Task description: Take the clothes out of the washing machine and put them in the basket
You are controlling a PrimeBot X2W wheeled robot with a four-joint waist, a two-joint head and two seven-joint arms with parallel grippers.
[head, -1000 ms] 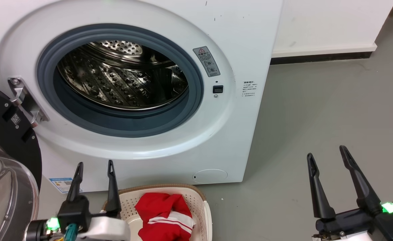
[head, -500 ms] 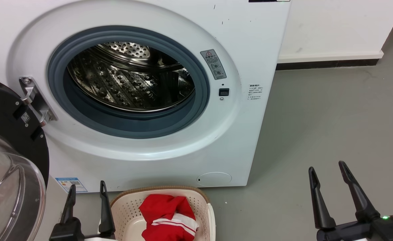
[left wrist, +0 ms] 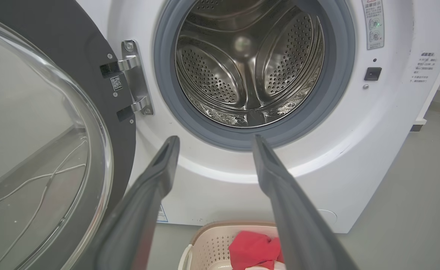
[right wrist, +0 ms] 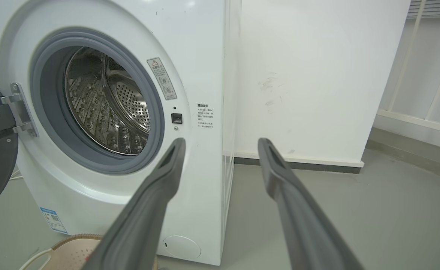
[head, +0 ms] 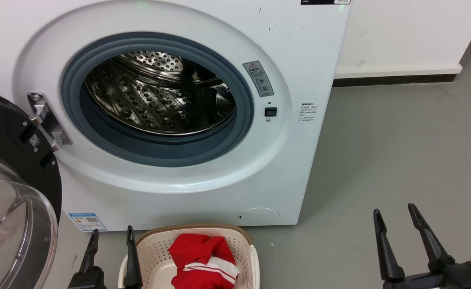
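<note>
Head view: clothes (head: 201, 257) in basket (head: 154, 242), drum (head: 151, 104) seemingly bare, left gripper (head: 112, 229) and right gripper (head: 393, 208) spread, empty; inspect drum floor, avoid door (head: 17, 134)

The left gripper (head: 112, 229), at 7 o'clock in the head view, has two slim black fingers (head: 131, 257) that taper to rounded tips and rise from a black block (head: 86, 279). The right gripper (head: 393, 208), at 5 o'clock, has a like pair, thicker at the root, on a black housing (head: 452, 275). In the wrist views the fingers look matte dark grey and long, with a shallow groove just below each tip.
</note>
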